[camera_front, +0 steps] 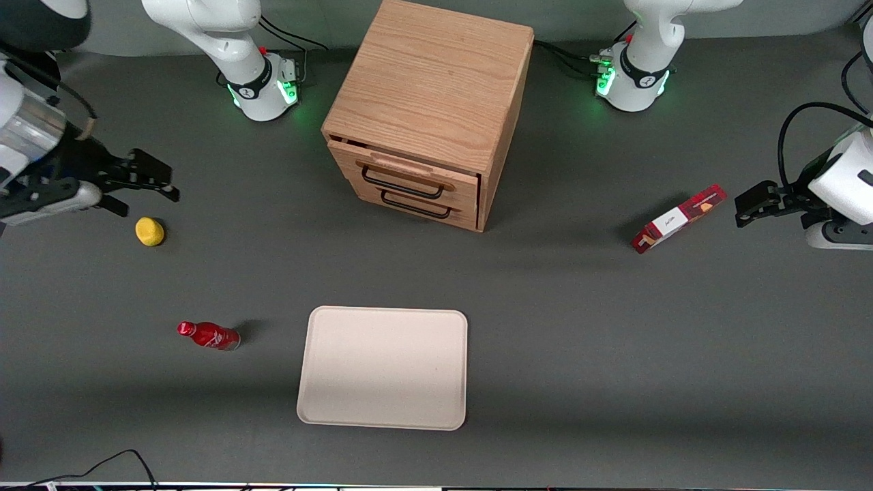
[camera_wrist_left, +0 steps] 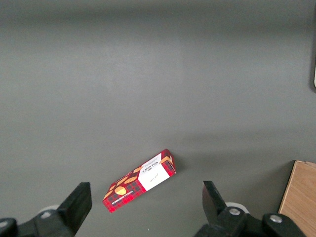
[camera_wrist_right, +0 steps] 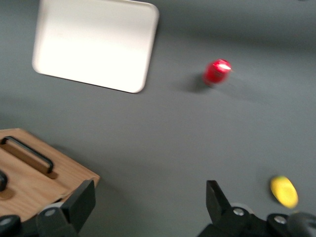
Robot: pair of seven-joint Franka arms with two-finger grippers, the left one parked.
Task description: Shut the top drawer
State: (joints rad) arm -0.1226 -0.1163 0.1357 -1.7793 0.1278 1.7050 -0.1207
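The wooden cabinet stands at the middle of the table. Its top drawer, light oak with a thin black wire handle, sticks out a little from the cabinet front, above the lower drawer. My right gripper is open and empty, high over the table toward the working arm's end, well apart from the cabinet. In the right wrist view the gripper spans bare table, with a corner of the cabinet front and a black handle beside one finger; I cannot tell which drawer that handle belongs to.
A yellow lemon lies far below the gripper and off to one side, also in the right wrist view. A red bottle lies nearer the camera. A beige tray sits in front of the cabinet. A red box lies toward the parked arm's end.
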